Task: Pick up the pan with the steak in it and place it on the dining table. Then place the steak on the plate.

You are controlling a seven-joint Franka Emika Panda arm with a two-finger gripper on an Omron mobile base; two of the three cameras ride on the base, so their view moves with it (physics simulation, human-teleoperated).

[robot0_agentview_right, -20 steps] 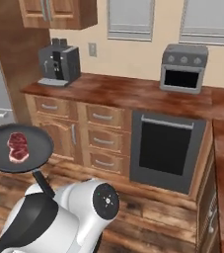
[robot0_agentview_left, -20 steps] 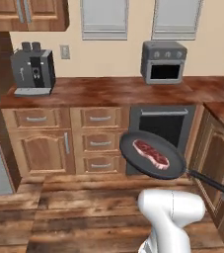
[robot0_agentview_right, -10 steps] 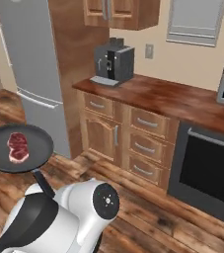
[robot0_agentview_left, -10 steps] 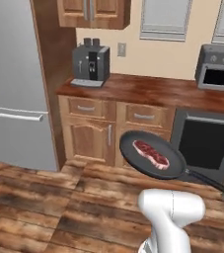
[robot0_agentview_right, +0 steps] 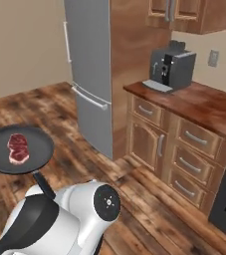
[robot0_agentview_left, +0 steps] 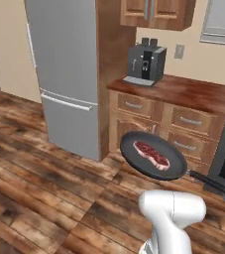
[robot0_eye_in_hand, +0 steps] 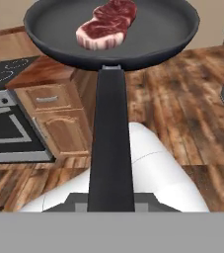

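Fridge (robot0_agentview_left: 67, 74) stands tall and grey beside the wooden kitchen counter (robot0_agentview_left: 183, 94), which carries a dark coffee machine (robot0_agentview_left: 146, 62). Pan (robot0_agentview_left: 153, 155) hangs level in the air above the plank floor (robot0_agentview_left: 39, 173), its long handle (robot0_eye_in_hand: 111, 143) clamped in the closed jaws. Steak (robot0_agentview_left: 151, 154) lies flat inside the pan.

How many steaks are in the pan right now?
1. The steak lies flat inside the pan, near the centre of its floor, carried above the wooden kitchen floor. Nothing else shows in the pan.
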